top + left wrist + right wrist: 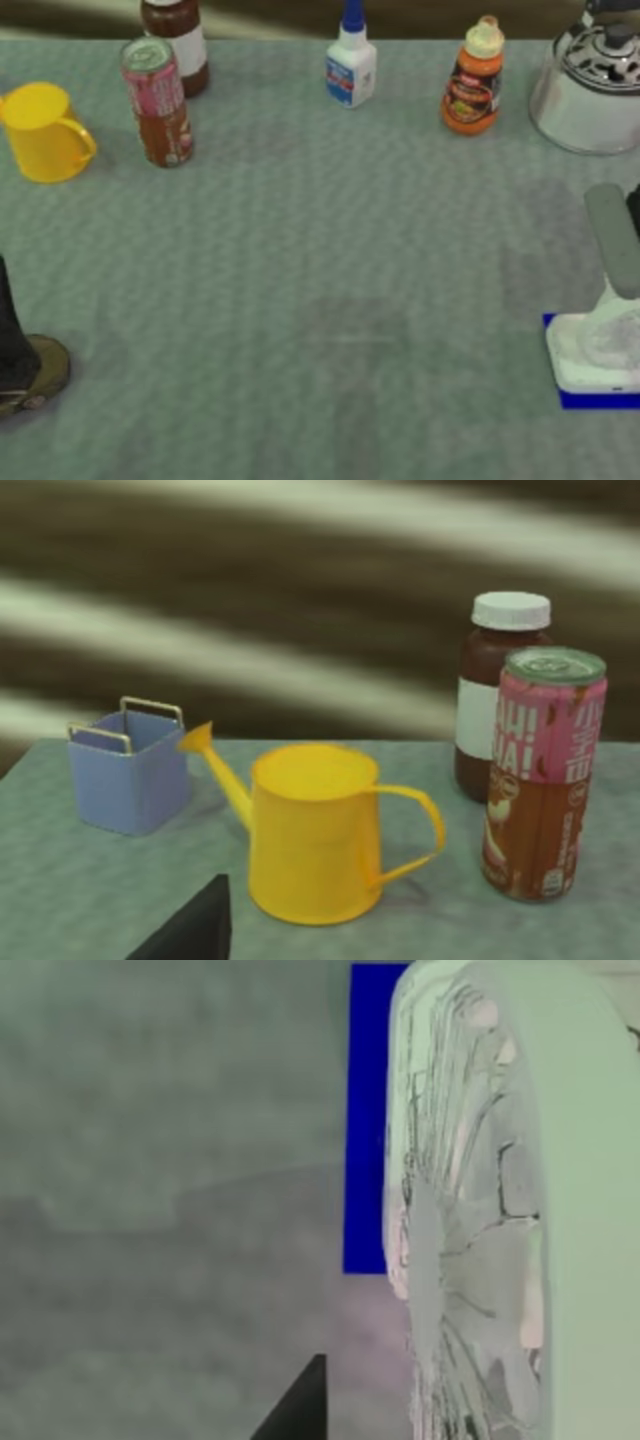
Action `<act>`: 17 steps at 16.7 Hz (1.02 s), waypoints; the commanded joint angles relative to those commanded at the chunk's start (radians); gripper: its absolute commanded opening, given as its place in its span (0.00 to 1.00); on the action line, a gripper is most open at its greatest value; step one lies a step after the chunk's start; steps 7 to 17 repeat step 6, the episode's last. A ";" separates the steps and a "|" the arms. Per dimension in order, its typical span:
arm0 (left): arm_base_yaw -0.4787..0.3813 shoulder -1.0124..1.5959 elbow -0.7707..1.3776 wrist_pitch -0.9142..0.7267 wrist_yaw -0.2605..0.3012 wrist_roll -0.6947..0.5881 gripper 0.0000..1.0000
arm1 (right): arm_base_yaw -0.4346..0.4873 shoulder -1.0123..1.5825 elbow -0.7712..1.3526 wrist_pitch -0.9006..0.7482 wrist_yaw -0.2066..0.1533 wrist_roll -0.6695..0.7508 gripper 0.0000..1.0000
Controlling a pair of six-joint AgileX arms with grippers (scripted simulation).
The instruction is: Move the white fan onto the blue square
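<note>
The white fan (597, 352) stands upright at the table's right edge. Its square base rests on the blue square (598, 400), which shows only as a strip along the base's near side and left side. My right gripper (634, 208) is at the right edge of the top view, close beside the fan's head. The right part of the right wrist view is filled by the grilled fan head (500, 1210), with the blue square (365, 1110) beyond it. My left gripper (28, 378) is parked at the left edge, open, one fingertip (205, 920) showing.
Along the back stand a yellow watering can (40, 130), a pink drink can (158, 100), a brown jar (178, 40), a glue bottle (350, 65), an orange bottle (473, 85) and a metal kettle (590, 85). A blue basket (130, 775) sits beside the watering can.
</note>
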 joint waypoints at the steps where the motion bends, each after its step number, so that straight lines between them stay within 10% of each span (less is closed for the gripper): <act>1: 0.000 0.000 0.000 0.000 0.000 0.000 1.00 | 0.000 0.000 0.000 0.000 0.000 0.000 1.00; 17: 0.000 0.000 0.000 0.000 0.000 0.000 1.00 | 0.000 0.000 0.000 0.000 0.000 0.000 1.00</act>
